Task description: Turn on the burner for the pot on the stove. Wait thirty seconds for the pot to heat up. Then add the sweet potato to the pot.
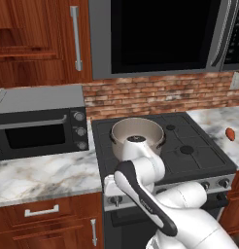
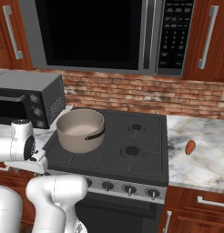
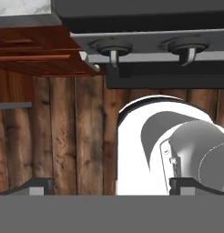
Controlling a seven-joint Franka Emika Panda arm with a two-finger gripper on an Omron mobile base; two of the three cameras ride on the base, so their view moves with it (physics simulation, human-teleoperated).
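The grey-beige pot (image 1: 137, 136) (image 2: 80, 129) stands on the front left of the black stove (image 1: 199, 163) (image 2: 141, 159), and nothing lies inside it. Its burner sits under it; only the dark grate section (image 2: 93, 154) around the base shows, and I see no flame. The reddish-orange sweet potato (image 1: 230, 133) (image 2: 190, 147) lies on the marble counter to the right of the stove. My gripper (image 3: 111, 186) is open and holds nothing. It hangs low in front of the stove and looks down at two black knobs (image 3: 114, 48) (image 3: 186, 48) on the steel front strip.
A grey toaster oven (image 1: 41, 124) (image 2: 27, 102) stands on the counter left of the stove. A microwave (image 1: 160, 36) hangs above the stove. Two bare burner caps (image 2: 132, 150) lie right of the pot. Wooden cabinet doors (image 3: 50, 136) face the hand below the counter.
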